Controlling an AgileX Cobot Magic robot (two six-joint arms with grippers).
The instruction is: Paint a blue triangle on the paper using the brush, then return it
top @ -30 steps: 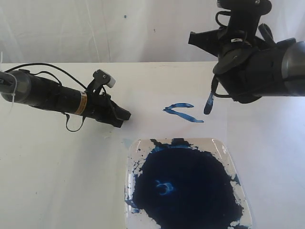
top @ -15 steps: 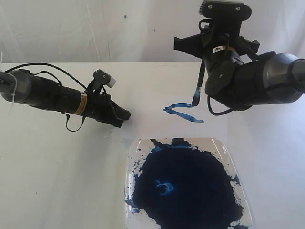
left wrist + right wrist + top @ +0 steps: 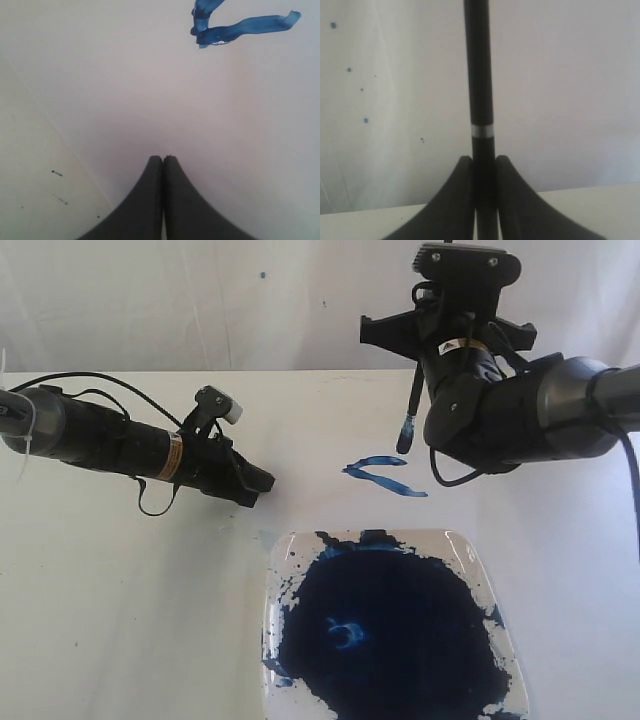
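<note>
White cloth backdrop (image 3: 150,300) behind a cream counter (image 3: 100,620).

Plain white rectangular paper sheet (image 3: 150,90) lies flat on counter. Its faint edge runs diagonally past the left tool in left wrist view.

Rough hand-painted blue triangle outline (image 3: 375,462) sits on the paper, mid-scene, beyond the tray. Only two uneven strokes show, joined at the left corner, open toward the right. Also seen in left wrist view (image 3: 240,27).

Long thin black-handled paintbrush w/ silver band (image 3: 412,405) is in the right tool (image 3: 482,162). Tool's fingers pinch the handle from both sides, just behind the band. Brush hangs near upright, slightly tilted, blue-stained tip down. Tip is by the right end of the upper stroke. Can't tell if bristles touch the sheet.

Left tool (image 3: 262,483): fingers pressed together, nothing between them. Sits low over the paper near its edge, left of the strokes, well apart from the brush. Contact w/ sheet unclear.

Clear square paint tray (image 3: 480,570) at near edge of counter, in front of the strokes. Large dark blue paint pool (image 3: 390,630) fills most of it, w/ a paler smear near centre. Splatter along the tray rim.
</note>
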